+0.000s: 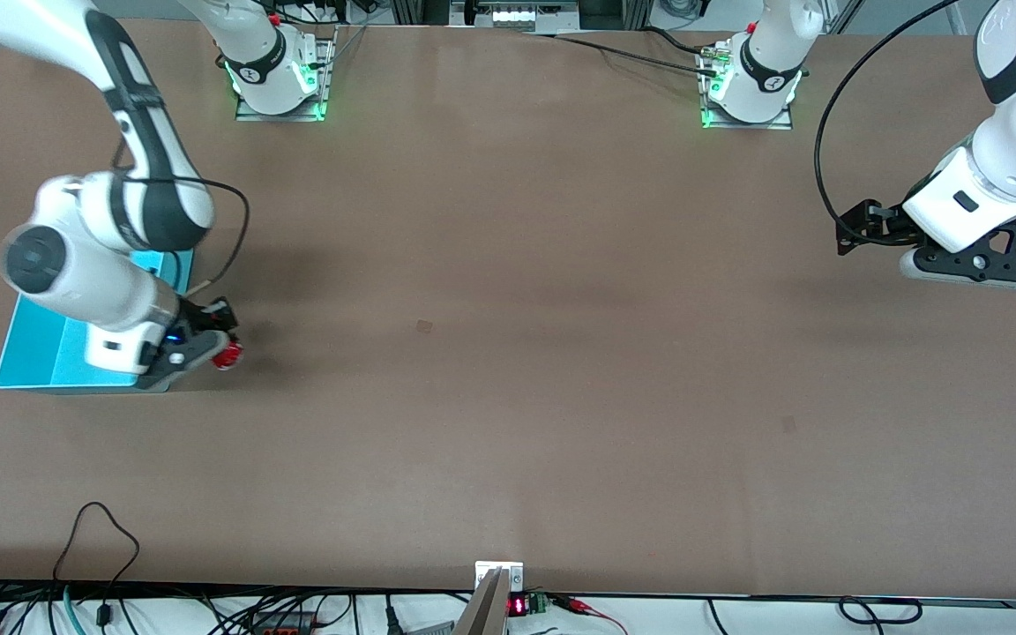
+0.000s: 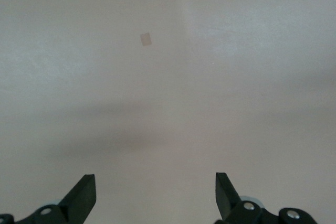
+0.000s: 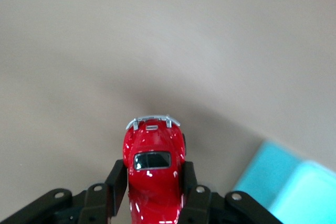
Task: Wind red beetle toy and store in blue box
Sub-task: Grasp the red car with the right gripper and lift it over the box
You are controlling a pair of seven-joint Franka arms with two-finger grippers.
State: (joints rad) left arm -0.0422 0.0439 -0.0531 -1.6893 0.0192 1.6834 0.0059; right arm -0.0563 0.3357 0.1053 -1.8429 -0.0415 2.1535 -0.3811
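R gripper [image 1: 212, 348] clamped on red beetle toy [image 1: 227, 355], held over bare tabletop just beside blue box [image 1: 41, 353], at R arm's end of table. R arm's bulk overhangs box. L gripper [image 1: 852, 231] waits w/ fingers wide apart, over table [image 1: 508, 353] at L arm's end. Small tan patch [image 1: 423, 325] mid-table.

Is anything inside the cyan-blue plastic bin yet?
Nothing shows on the visible turquoise floor of the cyan-blue plastic bin; the right arm covers much of it. The tiny glossy red beetle toy car is outside, clamped in the right gripper over the table beside the bin.
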